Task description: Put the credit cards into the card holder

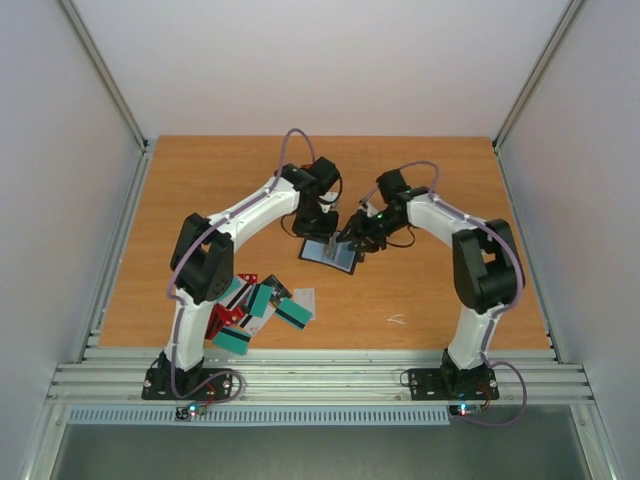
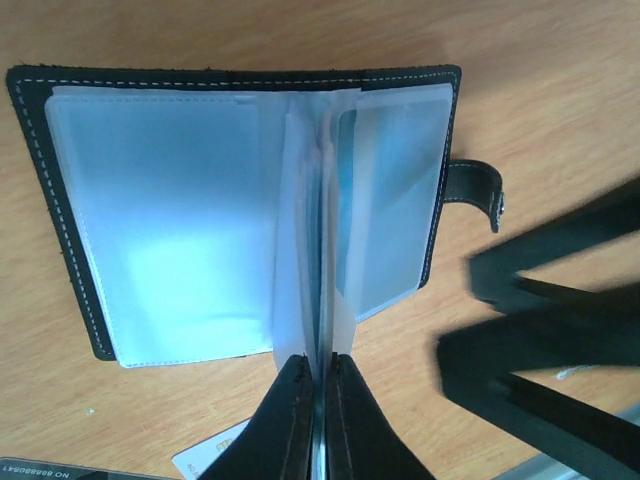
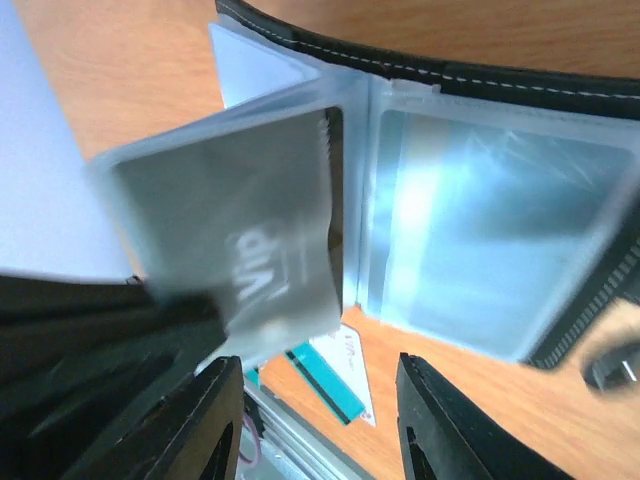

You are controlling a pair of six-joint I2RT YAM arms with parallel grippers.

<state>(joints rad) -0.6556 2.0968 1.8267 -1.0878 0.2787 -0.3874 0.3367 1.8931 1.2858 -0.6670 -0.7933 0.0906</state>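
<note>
The black card holder point(image 1: 330, 252) lies open on the table, pale blue sleeves up. My left gripper point(image 1: 322, 225) is shut on one clear middle sleeve and holds it upright; in the left wrist view the gripper point(image 2: 320, 385) pinches the sleeve's edge above the open holder point(image 2: 30, 170). In the right wrist view that sleeve holds a dark card point(image 3: 240, 230) with white "vip" print, beside the holder point(image 3: 500, 85). My right gripper point(image 3: 320, 420) is open and empty just right of the holder point(image 1: 355, 240). The other credit cards point(image 1: 255, 308), teal, red and white, lie in a heap at the near left.
A white card point(image 2: 215, 455) lies just near of the holder, and a dark-striped teal card point(image 3: 330, 385) shows past my right fingers. The right arm's fingers point(image 2: 540, 320) are close at the holder's clasp side. Metal rails run along the table's near edge point(image 1: 320, 380).
</note>
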